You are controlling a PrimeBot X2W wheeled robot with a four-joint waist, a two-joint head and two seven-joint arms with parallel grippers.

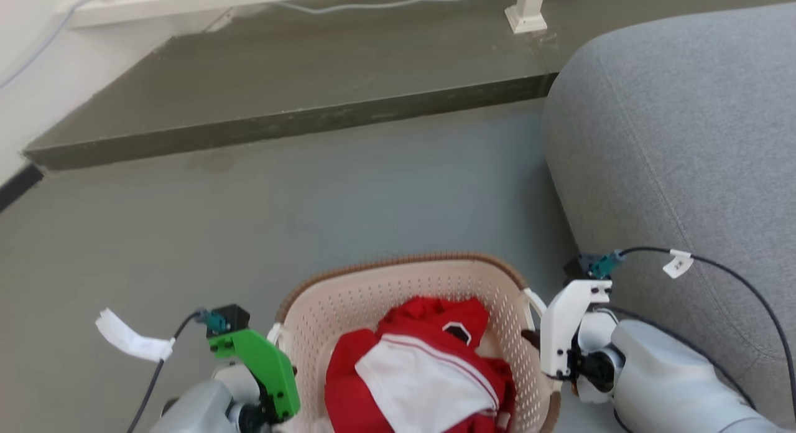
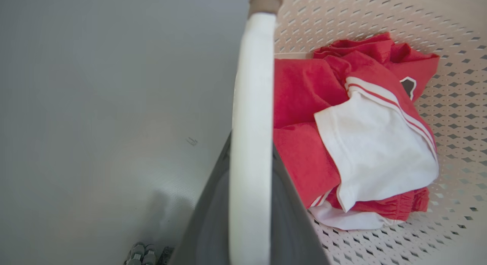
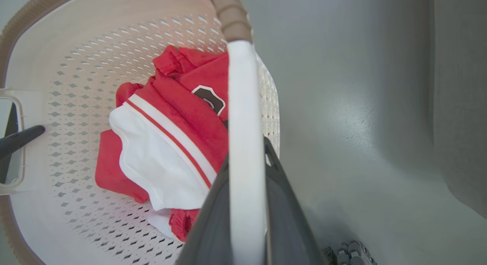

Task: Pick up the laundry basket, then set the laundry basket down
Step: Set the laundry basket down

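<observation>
Rightward, grey sofa (image 1: 671, 140) beside laundry basket (image 1: 348, 308), step (image 1: 280, 91) ahead

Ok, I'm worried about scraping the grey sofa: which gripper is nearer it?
Right. The right gripper grips the laundry basket on the side next to the grey sofa; the left gripper grips the opposite side, across the basket from it.

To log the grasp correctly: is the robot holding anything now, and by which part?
Yes, the laundry basket: the left gripper grips its left white handle, the right gripper its right white handle.
</observation>
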